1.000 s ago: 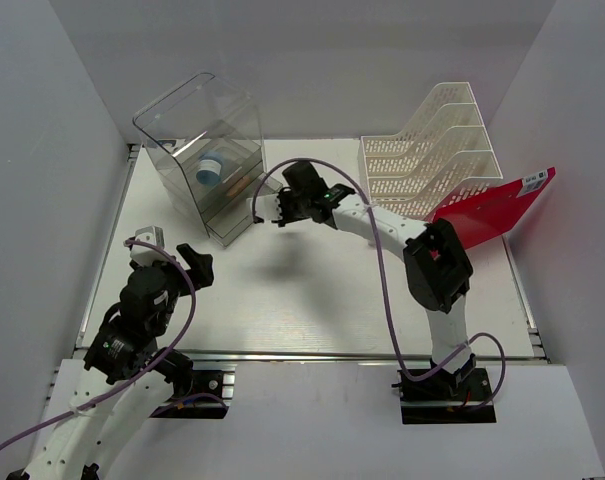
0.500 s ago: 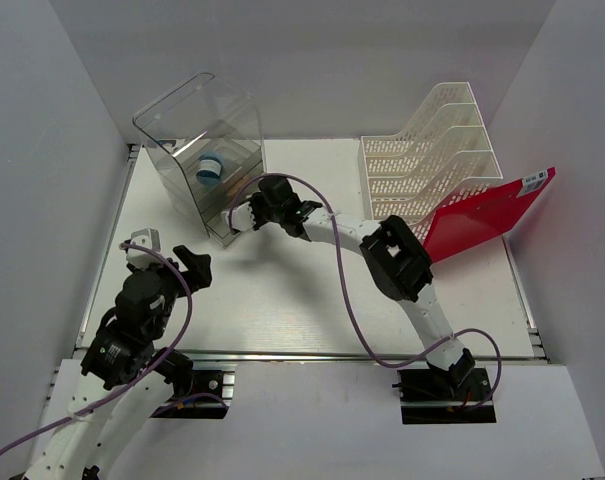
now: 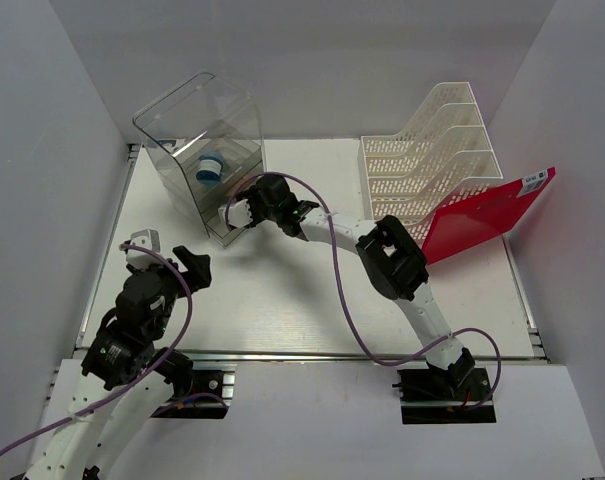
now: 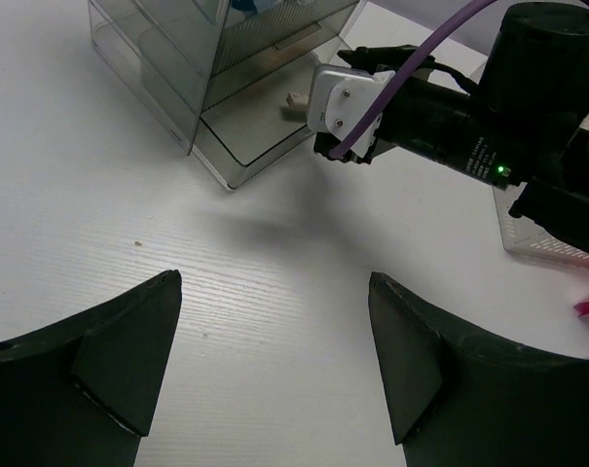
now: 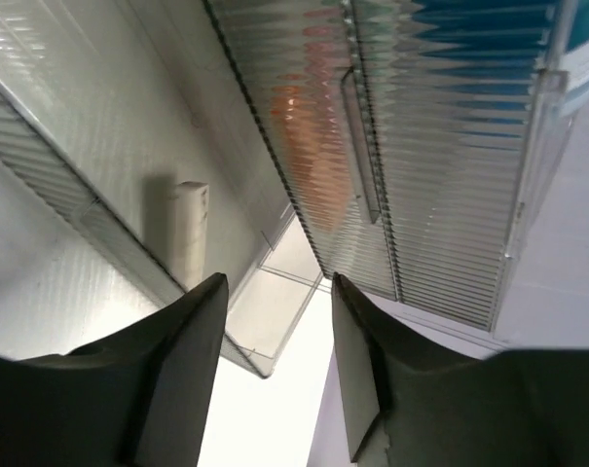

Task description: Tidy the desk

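Observation:
The desk [image 3: 312, 300] is a white tabletop with a silver rail along its near edge. A clear plastic drawer box [image 3: 204, 165] stands at the back left with its bottom drawer [image 3: 232, 222] pulled out. My right gripper [image 3: 240, 212] is open and empty, right at that open drawer. In the right wrist view [image 5: 277, 292] its jaws stand apart over the drawer, beside a small white stick [image 5: 187, 229] lying inside. My left gripper [image 3: 189, 263] is open and empty, high over the desk's front left [image 4: 275, 292].
A white slotted file rack [image 3: 432, 150] stands at the back right, with a red folder [image 3: 492, 210] leaning at its near side. A blue-and-white roll [image 3: 210, 168] sits in an upper drawer. An orange thing [image 5: 309, 146] shows through a ribbed drawer front.
My right gripper has moved left from the desk's middle to the open bottom drawer, the arm reaching out. My left arm has barely shifted.

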Tool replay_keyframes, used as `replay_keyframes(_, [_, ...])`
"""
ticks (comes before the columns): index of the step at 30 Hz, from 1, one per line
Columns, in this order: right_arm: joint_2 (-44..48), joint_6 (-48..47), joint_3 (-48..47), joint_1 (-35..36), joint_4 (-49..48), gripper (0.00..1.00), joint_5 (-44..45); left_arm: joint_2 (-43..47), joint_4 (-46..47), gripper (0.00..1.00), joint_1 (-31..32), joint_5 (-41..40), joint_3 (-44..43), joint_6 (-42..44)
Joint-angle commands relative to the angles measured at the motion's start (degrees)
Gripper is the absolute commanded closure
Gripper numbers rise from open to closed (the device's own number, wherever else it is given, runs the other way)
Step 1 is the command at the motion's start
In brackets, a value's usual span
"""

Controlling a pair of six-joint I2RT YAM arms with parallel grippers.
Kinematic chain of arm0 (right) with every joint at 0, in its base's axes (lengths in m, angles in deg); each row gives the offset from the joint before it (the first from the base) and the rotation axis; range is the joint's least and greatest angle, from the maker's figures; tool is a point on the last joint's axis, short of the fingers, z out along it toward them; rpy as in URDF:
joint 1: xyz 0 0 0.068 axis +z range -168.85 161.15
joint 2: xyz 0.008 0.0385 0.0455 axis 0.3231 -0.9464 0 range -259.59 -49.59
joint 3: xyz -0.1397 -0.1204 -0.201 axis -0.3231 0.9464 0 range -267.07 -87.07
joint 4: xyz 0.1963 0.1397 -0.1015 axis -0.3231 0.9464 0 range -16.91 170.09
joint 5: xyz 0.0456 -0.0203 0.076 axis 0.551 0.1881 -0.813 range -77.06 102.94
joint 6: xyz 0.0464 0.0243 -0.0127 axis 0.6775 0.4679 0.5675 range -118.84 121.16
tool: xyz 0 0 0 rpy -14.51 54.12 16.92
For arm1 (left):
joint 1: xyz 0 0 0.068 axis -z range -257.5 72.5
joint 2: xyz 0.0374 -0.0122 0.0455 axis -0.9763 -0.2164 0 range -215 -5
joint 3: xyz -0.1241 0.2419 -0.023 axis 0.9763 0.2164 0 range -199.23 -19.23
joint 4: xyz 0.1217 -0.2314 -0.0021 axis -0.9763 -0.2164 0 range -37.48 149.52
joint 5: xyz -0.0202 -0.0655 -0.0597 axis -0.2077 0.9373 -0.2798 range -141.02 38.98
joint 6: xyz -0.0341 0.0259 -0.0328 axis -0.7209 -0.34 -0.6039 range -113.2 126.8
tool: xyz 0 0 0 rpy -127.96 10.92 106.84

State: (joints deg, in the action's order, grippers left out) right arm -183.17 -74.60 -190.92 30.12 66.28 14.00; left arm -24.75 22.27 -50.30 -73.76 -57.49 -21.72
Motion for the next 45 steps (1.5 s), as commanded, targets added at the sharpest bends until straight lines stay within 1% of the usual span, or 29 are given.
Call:
replay_keyframes(1, [2.71, 0.97, -1.09, 0.51, 0.39, 0.46, -0.44, 0.15, 0.52, 0.13, -0.31, -0.99, 0.12, -0.23])
replay_keyframes(4, [3.58, 2.02, -1.35, 0.51, 0.74, 0.50, -0.18, -0.29, 0.43, 0.13, -0.31, -0.99, 0.12, -0.23])
replay_keyframes(6, [4.38, 3.34, -1.09, 0.42, 1.01, 0.56, 0.08, -0.38, 0.43, 0.15, -0.31, -1.07, -0.06, -0.23])
replay_keyframes(7, [5.60, 4.22, -0.91, 0.51, 1.88, 0.69, 0.08, -0.38, 0.52, 0.17, -0.31, -0.99, 0.03, -0.23])
replay_keyframes(9, [7.27, 8.77, -1.09, 0.42, 4.07, 0.88, -0.44, -0.38, 0.69, 0.34, -0.31, -0.73, 0.12, -0.14])
replay_keyframes(10, [9.63, 11.58, -1.78, 0.16, 8.70, 1.00, -0.44, -0.38, 0.78, 0.42, -0.31, -0.72, 0.29, -0.14])
replay_keyframes(11, [10.78, 18.22, -2.92, 0.16, 11.96, 1.00, -0.44, -0.38, 0.78, 0.61, -0.31, -0.55, 0.47, -0.14])
replay_keyframes(13, [13.86, 25.63, -6.69, -0.80, 20.91, 1.00, -5.35, -1.60, 0.78, 0.81, -0.31, -0.37, 0.47, -0.14])
replay_keyframes(14, [15.09, 31.41, -7.23, -1.68, 30.53, 1.00, -9.89, -2.31, 0.87, 0.96, -0.31, 0.15, 0.38, -0.14])
replay_keyframes(15, [18.58, 33.47, -6.46, -2.03, 33.93, 1.00, -11.85, -3.27, 0.61, 1.00, -0.31, 0.24, 0.21, -0.23])
replay_keyframes(16, [21.05, 34.71, -4.45, -3.34, 36.58, 1.00, -14.05, -5.63, 0.43, 1.00, -0.31, 0.42, 0.12, -0.49])
replay_keyframes(17, [23.95, 35.51, 2.18, -3.70, 39.47, 1.00, -17.81, -6.96, 0.25, 1.00, -0.31, 0.24, 0.12, -0.67])
replay_keyframes(18, [29.46, 35.51, 5.82, -3.97, 40.55, 0.97, -18.98, -8.89, -0.09, 1.00, -0.31, -0.02, -0.06, -1.36])
replay_keyframes(19, [31.60, 35.51, 9.07, -5.45, 41.69, 0.86, -20.21, -12.91, -0.53, 1.00, -0.31, -0.46, -0.32, -1.81])
replay_keyframes(20, [34.06, 35.43, 14.33, -6.33, 44.40, 0.73, -22.57, -15.21, -1.58, 1.00, -0.31, -1.77, -1.11, -2.68])
replay_keyframes(21, [37.91, 35.51, 16.21, -6.87, 45.56, 0.49, -23.55, -17.67, -2.03, 1.00, -0.31, -2.48, -1.38, -3.73])
replay_keyframes(23, [40.75, 36.74, 20.86, -9.94, 47.67, 0.42, -26.44, -24.88, -2.12, 1.00, -0.31, -2.22, -1.64, -8.12])
replay_keyframes(24, [42.51, 38.57, 22.02, -11.51, 50.20, 0.40, -27.59, -27.08, -2.47, 0.92, -0.31, -1.96, -1.99, -12.49])
replay_keyframes(26, [45.49, 40.95, 27.44, -13.71, 51.10, 0.41, -32.23, -33.65, -6.31, 0.78, -0.31, -2.74, -3.83, -17.08])
replay_keyframes(27, [46.99, 42.53, 30.17, -14.68, 50.32, 0.46, -34.09, -35.60, -8.25, 0.55, -0.31, -4.83, -6.71, -21.28])
replay_keyframes(28, [48.66, 43.76, 33.33, -14.95, 48.40, 0.47, -35.41, -37.28, -10.01, 0.42, -0.31, -5.90, -8.13, -22.63])
replay_keyframes(29, [52.59, 45.08, 40.33, -15.74, 46.21, 0.50, -38.64, -38.95, -12.21, 0.33, -0.83, -6.78, -9.28, -24.03])
replay_keyframes(30, [54.55, 47.36, 43.96, -15.83, 40.96, 0.50, -39.55, -39.22, -12.49, 0.19, -0.83, -7.92, -10.33, -25.35])
replay_keyframes(31, [56.39, 48.16, 47.13, -15.75, 38.30, 0.50, -40.60, -39.14, -12.23, 0.14, -0.83, -8.54, -10.78, -25.36])
replay_keyframes(33, [60.53, 46.77, 52.67, -16.97, 37.13, 0.50, -40.71, -39.05, -12.75, 0.10, -1.62, -10.21, -11.48, -25.11])
replay_keyframes(34, [61.59, 46.42, 53.74, -17.24, 36.52, 0.50, -36.44, -39.14, -12.75, 0.10, -2.67, -12.13, -11.40, -24.93])
replay_keyframes(35, [63.34, 45.89, 54.89, -18.29, 36.43, 0.50, -35.52, -40.10, -12.84, 0.10, -3.38, -13.19, -11.14, -24.75])
replay_keyframes(40, [67.48, 45.97, 61.66, -20.58, 31.96, 0.48, -38.14, -44.50, -12.66, 0.10, -10.23, -11.10, -7.71, -22.99])
replay_keyframes(45, [70.12, 44.66, 64.74, -23.56, 29.31, 0.52, -37.27, -42.74, -12.14, 0.12, -19.19, -9.25, -7.18, -22.64])
